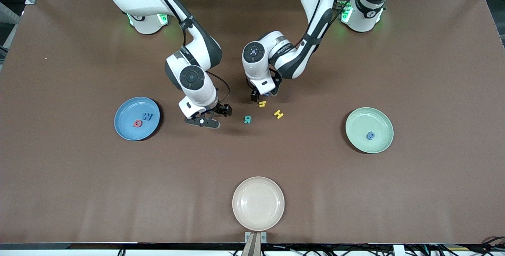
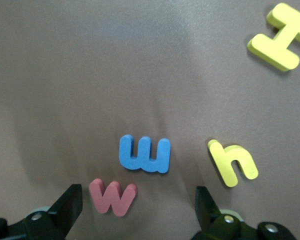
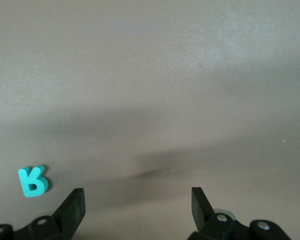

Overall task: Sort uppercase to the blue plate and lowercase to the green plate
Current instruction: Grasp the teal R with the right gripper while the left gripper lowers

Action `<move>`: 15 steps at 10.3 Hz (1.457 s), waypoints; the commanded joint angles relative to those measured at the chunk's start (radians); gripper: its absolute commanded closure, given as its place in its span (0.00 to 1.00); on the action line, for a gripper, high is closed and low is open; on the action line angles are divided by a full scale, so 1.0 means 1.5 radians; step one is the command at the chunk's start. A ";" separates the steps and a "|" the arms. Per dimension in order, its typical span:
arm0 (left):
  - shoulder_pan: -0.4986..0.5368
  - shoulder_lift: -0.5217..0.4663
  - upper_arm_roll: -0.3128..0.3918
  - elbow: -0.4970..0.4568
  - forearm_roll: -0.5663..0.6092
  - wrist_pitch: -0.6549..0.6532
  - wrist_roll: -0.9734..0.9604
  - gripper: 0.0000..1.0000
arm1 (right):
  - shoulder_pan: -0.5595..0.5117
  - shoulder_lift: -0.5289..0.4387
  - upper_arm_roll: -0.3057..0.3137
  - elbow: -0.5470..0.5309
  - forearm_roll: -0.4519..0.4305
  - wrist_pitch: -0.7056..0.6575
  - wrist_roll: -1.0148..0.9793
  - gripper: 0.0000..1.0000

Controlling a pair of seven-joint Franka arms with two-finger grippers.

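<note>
Left gripper (image 2: pixel 135 210) spread wide, empty, low over red w (image 2: pixel 112 196) and blue m (image 2: pixel 144 154), apparently choosing lowercase for green plate (image 1: pixel 357 139) | right gripper (image 3: pixel 137 210) released, empty, over bare table beside teal R (image 1: pixel 247 119), due for blue plate (image 1: pixel 124 129)

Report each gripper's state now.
Left gripper: open, empty, over the red w and blue m.
Right gripper: open, empty, over bare table near the teal R.

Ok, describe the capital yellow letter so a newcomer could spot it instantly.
Start at the middle of the brown table, between the blue plate and green plate. In the cluster of loose letters there, take the yellow H, bigger than the lowercase yellow h beside it.
</note>
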 commanded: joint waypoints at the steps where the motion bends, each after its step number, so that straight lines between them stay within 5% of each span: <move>1: 0.001 -0.019 0.000 -0.024 0.017 0.009 -0.003 0.00 | 0.039 0.060 -0.002 0.080 -0.003 0.001 0.108 0.10; 5: -0.013 -0.070 -0.001 -0.091 0.029 0.060 -0.006 0.00 | 0.098 0.123 -0.006 0.171 -0.085 -0.005 0.290 0.10; 15: -0.028 -0.070 -0.001 -0.114 0.030 0.099 -0.006 0.00 | 0.099 0.205 -0.008 0.220 -0.054 0.048 0.333 0.24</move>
